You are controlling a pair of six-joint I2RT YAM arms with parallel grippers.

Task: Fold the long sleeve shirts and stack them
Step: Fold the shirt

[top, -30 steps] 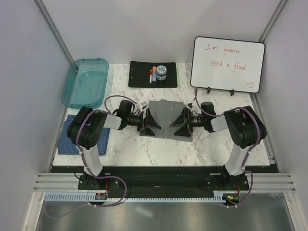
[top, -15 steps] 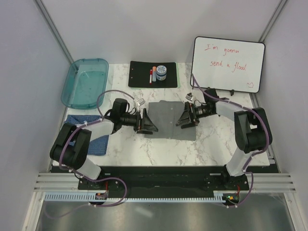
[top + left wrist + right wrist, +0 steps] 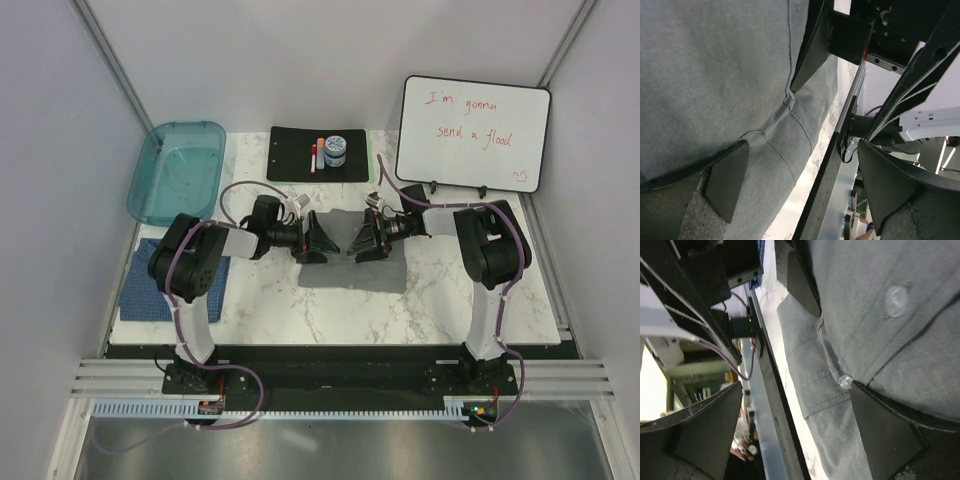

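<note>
The grey shirt (image 3: 350, 272) lies folded into a flat rectangle at the centre of the table (image 3: 300, 312). Its seams and clear buttons (image 3: 896, 300) sit close under my wrists. The blue shirt (image 3: 135, 295) lies at nine o'clock, by the table's edge. My left gripper (image 3: 322, 240) and right gripper (image 3: 362, 242) are both spread wide over the grey cloth, nearer each other than half a second ago.

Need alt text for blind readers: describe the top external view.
A robot's left end effector and right end effector, both open, face each other over a folded grey shirt on the table. A blue shirt lies at its left edge, near a teal tray.
</note>
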